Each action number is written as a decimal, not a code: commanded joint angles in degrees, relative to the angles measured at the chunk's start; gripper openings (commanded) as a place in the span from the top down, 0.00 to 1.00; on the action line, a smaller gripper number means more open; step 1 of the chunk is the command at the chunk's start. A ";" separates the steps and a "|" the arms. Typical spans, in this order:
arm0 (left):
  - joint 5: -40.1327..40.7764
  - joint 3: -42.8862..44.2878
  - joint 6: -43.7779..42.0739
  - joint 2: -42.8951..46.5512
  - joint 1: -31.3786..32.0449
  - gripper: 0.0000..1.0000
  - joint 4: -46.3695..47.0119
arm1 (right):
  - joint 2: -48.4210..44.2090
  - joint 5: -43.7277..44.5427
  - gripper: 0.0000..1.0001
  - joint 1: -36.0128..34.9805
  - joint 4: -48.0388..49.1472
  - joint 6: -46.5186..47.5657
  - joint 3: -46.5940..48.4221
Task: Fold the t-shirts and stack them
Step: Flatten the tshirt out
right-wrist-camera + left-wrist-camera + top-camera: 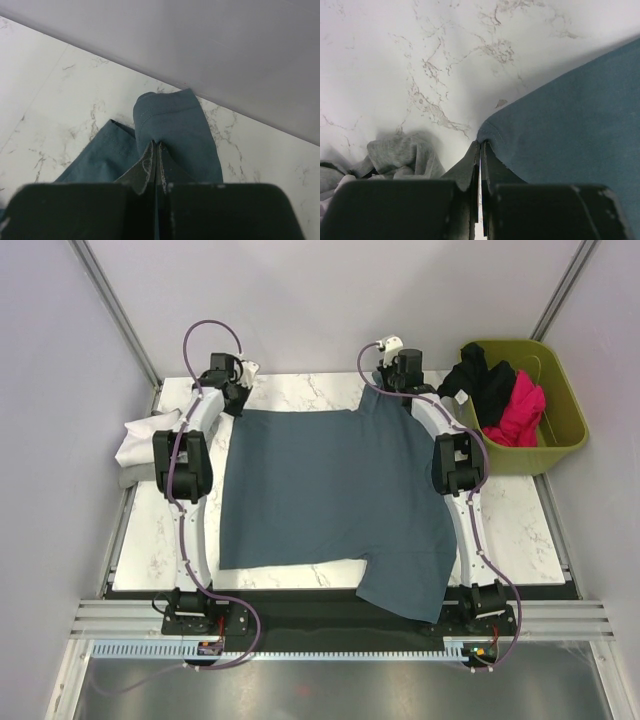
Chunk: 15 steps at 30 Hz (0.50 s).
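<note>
A large slate blue-grey t-shirt (330,490) lies spread flat over the marble table (520,530), one part hanging over the near edge at the right. My left gripper (232,392) is at its far left corner; in the left wrist view the jaws (481,144) are shut on the shirt's corner (560,115). My right gripper (388,380) is at the far right corner, shut (156,145) on a raised fold of the shirt (170,120). A white t-shirt (140,435) lies crumpled at the table's left edge.
An olive-green bin (562,425) stands on the table's far right corner, holding a black shirt (485,380) and a magenta-pink shirt (520,410). Grey-white cloth (402,157) lies just left of my left fingers. Walls close in at the back and sides.
</note>
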State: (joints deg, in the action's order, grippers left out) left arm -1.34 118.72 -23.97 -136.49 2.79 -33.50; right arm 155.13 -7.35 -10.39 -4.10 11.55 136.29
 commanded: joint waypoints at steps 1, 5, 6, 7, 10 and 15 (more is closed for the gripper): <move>1.26 1.34 1.82 4.92 -0.94 0.98 2.47 | -1.76 3.31 1.00 0.02 3.04 2.07 -0.23; 1.17 4.32 1.38 3.16 -1.20 0.98 2.30 | -0.80 2.79 1.00 0.11 3.48 1.37 0.73; 1.17 5.46 1.38 2.29 -1.20 0.98 2.38 | -0.18 2.52 1.00 0.11 3.66 1.11 1.08; 1.26 6.08 1.38 1.93 -1.20 0.98 2.30 | 0.17 2.52 1.00 0.11 3.66 0.93 1.52; 1.17 8.02 1.29 0.53 -1.20 0.98 2.21 | 1.31 2.96 1.00 0.02 3.66 0.49 3.19; 2.67 8.82 1.20 0.52 -1.20 0.98 2.03 | -2.19 3.85 0.49 1.07 3.66 -3.63 2.75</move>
State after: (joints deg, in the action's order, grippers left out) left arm -0.12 125.38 -23.73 -136.16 2.00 -33.15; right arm 155.87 -4.03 -10.13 -2.87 10.63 136.73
